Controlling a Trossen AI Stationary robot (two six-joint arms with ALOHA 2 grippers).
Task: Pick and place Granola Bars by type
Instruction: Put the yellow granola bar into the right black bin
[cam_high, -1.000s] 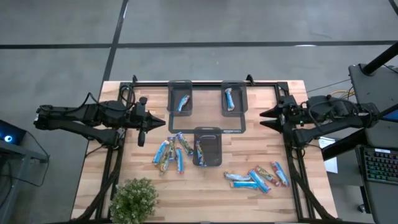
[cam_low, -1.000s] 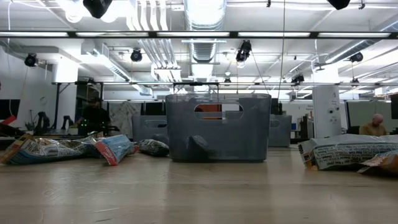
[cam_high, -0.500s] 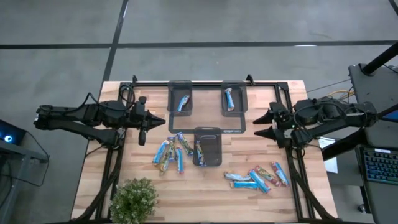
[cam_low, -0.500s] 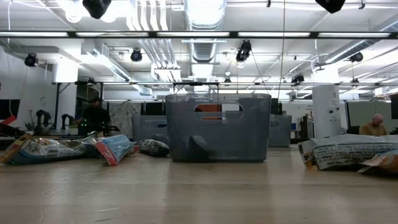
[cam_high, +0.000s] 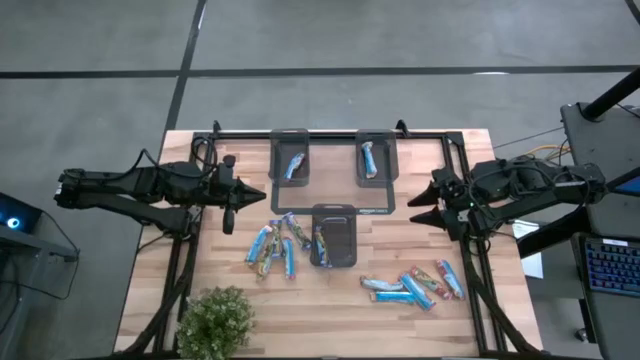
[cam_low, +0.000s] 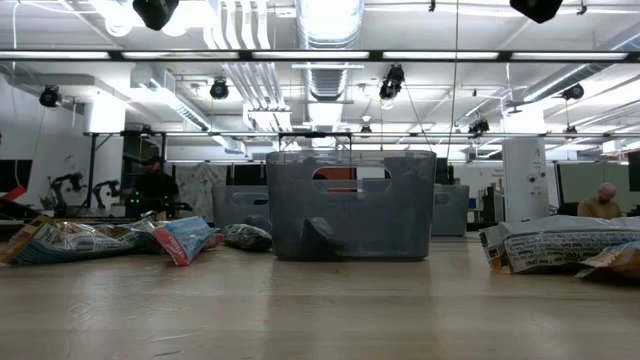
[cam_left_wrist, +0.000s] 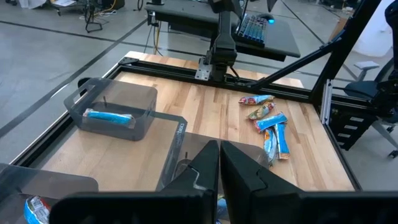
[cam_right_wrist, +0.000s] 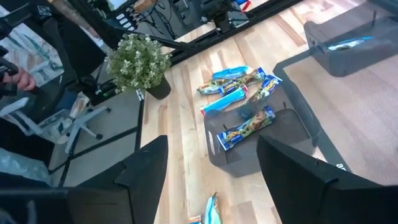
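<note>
Right gripper (cam_high: 420, 206) spread wide, empty, beside centre tray (cam_high: 336, 236); left gripper (cam_high: 247, 194) clenched, empty. Risk: grabbing two overlapping Granola Bars (cam_high: 412, 285) together.

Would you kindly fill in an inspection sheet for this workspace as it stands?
Surface: wooden table, bare between the groups.
Job's things: one bar in each of three trays; loose bars in a left pile and a right pile.
Clutter: potted plant at the near left corner.
Grippers: left pincer shut, empty, above the table's left side; right pincer open, empty, above the right side.
Cables: bundles along both arms, off the work area.
Surroundings: keyboard on a desk to the right; people far behind in the low view.
</note>
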